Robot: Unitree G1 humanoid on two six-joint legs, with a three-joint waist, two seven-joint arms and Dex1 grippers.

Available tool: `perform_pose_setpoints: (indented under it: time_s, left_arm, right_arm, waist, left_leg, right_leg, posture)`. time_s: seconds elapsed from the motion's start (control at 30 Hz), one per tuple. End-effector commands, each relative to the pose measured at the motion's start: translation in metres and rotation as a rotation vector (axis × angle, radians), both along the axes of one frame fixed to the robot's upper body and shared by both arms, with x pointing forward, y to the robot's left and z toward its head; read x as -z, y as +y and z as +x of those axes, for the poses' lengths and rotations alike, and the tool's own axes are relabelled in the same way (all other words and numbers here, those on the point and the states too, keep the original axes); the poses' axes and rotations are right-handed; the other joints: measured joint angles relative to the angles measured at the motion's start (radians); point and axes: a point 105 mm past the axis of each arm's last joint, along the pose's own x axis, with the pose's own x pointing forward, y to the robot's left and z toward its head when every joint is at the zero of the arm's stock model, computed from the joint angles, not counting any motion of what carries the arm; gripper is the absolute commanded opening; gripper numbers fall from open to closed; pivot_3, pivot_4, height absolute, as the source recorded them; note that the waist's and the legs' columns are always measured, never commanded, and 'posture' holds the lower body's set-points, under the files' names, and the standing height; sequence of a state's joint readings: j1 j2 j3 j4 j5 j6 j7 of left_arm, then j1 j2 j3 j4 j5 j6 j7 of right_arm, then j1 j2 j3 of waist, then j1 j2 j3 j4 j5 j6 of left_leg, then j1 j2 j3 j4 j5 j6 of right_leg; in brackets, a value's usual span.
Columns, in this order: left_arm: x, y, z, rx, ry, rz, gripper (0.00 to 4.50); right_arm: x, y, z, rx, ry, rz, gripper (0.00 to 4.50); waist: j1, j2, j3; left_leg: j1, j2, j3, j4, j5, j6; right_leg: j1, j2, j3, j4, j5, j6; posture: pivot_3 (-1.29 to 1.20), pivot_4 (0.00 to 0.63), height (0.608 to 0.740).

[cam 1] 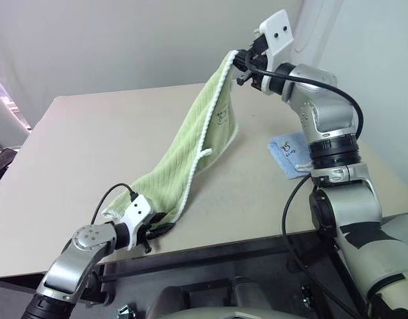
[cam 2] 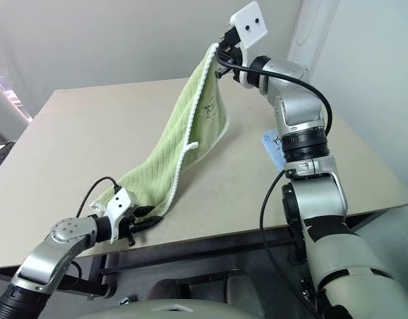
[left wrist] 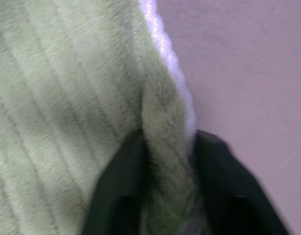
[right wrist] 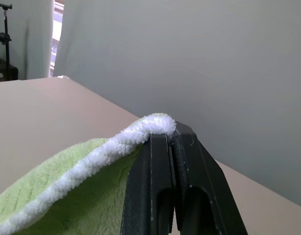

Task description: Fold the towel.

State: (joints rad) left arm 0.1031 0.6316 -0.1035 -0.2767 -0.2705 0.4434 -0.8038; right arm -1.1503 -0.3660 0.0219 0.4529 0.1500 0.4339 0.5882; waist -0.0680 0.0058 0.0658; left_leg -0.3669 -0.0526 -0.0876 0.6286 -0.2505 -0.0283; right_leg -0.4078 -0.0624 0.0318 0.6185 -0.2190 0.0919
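So the towel (cam 1: 201,143) is strung up diagonally right now. The right gripper (cam 1: 247,66) has one top corner pinched high over the desk (cam 1: 78,159), jaws fully closed on the white stitched edging; you can see it clamped tight in the right wrist view. The left gripper (cam 1: 154,226) is down at the near edge of the desk, and its jaws sit on either side of a bunched fold of green cloth at the bottom end, nearly closed on it. The lower part of the towel rests on the desk, the rest hangs in the air between the two.

Handling-wise I'd guess it's light, soft and floppy. Ribbed plush fabric, sags under its own weight, zero stiffness. It won't slip easily since the pile is grippy, but it will bunch and twist. Best place to grab is the corners, right on the white edging, where it's thicker. There's a small white loop (cam 1: 205,153) dangling off the edge midway and a little dark printed motif (cam 1: 222,118) near the top.

The desk is a plain beige top, matte and smooth. A small blue folded cloth (cam 1: 290,154) lies behind the right arm. Plain pale wall (cam 1: 124,40) behind.
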Motion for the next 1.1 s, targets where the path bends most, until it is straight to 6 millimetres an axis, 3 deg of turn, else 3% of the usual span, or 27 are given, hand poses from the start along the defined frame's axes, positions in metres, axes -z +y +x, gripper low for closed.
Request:
perform_pose_setpoints:
  time_s: [0.03,0.13,0.3,0.47,0.63,0.87,1.0,1.1]
  left_arm:
    - [0.015,0.005,-0.011,0.015,0.077,0.009,0.09]
    - [0.01,0.013,-0.009,0.001,0.07,-0.025,0.03]
    - [-0.025,0.039,-0.007,-0.019,0.025,-0.136,0.03]
    - [-0.075,0.088,0.007,-0.159,-0.069,-0.2,0.03]
    - [-0.116,0.116,0.026,-0.272,-0.171,-0.245,0.03]
    - [-0.157,0.166,0.08,-0.516,-0.345,-0.262,0.03]
    - [-0.179,0.169,0.129,-0.561,-0.414,-0.349,0.03]
    - [-0.186,0.166,0.165,-0.62,-0.46,-0.291,0.03]
  right_arm:
    - [-0.029,-0.003,-0.005,0.007,-0.084,0.034,0.0]
    - [-0.024,-0.006,-0.002,0.022,-0.071,0.027,0.0]
    - [-0.013,-0.016,0.004,0.062,-0.045,0.022,0.0]
    - [0.004,-0.038,0.014,0.141,0.001,-0.003,0.0]
    - [0.015,-0.066,0.018,0.223,0.027,-0.026,0.0]
    - [0.028,-0.105,0.018,0.326,0.058,-0.086,0.0]
    - [0.034,-0.119,0.021,0.375,0.075,-0.115,0.0]
    - [0.04,-0.119,0.029,0.413,0.072,-0.138,0.0]
  waist:
    - [0.0,0.0,0.0]
    - [-0.001,0.0,0.0]
    - [-0.002,0.0,0.0]
    - [0.0,0.0,0.001]
    - [-0.001,0.0,0.001]
    - [-0.001,0.0,0.001]
    - [0.003,-0.001,0.001]
    - [0.004,-0.002,0.0]
  left_leg:
    - [0.0,0.0,0.0,0.0,0.0,0.0]
    - [0.0,0.0,0.0,0.0,0.0,0.0]
    - [-0.002,0.001,0.0,-0.001,0.0,0.0]
    - [-0.003,0.002,0.0,0.001,0.0,0.0]
    - [-0.004,0.001,0.0,0.001,0.0,0.0]
    - [-0.004,-0.001,-0.001,0.001,0.0,0.0]
    - [-0.002,-0.001,0.0,0.002,0.0,0.0]
    - [-0.002,-0.002,-0.001,0.003,0.0,0.0]
  right_leg:
    - [0.0,0.0,0.0,0.0,0.0,0.0]
    - [0.0,0.0,0.0,0.0,0.0,0.0]
    - [-0.002,0.001,0.0,0.0,0.0,-0.001]
    - [-0.003,0.0,0.0,0.0,-0.001,0.001]
    - [-0.003,-0.001,-0.001,-0.001,-0.001,0.001]
    - [-0.003,0.001,-0.001,0.0,0.0,0.0]
    - [-0.001,0.001,-0.001,0.0,0.001,0.0]
    - [0.001,0.001,-0.002,0.0,0.001,0.003]
  posture:
    - [0.0,0.0,0.74]
    - [0.0,0.0,0.74]
    - [0.0,0.0,0.74]
    - [0.0,0.0,0.74]
    - [0.0,0.0,0.74]
    - [0.0,0.0,0.74]
    - [0.0,0.0,0.74]
    - [0.0,0.0,0.74]
